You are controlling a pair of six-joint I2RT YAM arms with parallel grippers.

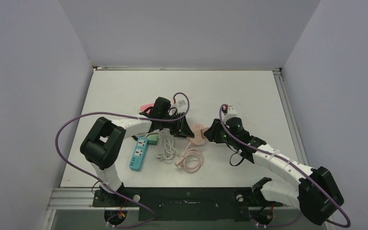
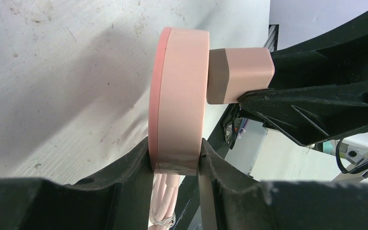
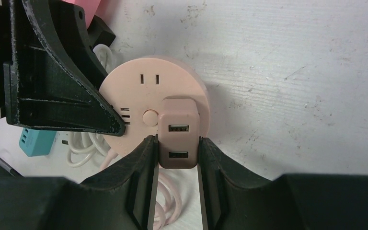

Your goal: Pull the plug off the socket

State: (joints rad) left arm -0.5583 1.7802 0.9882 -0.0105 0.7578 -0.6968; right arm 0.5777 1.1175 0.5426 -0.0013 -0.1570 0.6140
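white table (image 1: 249,96), scuffed, enclosed by pale grey walls. at left lay a blue power strip (image 1: 138,153), with a white cable (image 1: 166,149) bundled just beside it and a pink cord (image 1: 190,159) coiled next to that. left gripper (image 2: 176,160) pinched the round pink socket (image 2: 182,96) across its thickness at the rim, one finger pressed on each flat face. the disc was held tilted, face up, near the table's middle; whether it touched the surface could not be told. pink plug (image 3: 178,134), a block with two usb ports, sat seated against the socket's face. right gripper (image 3: 178,148) clamped the plug by its two sides, fingers closed tight on it
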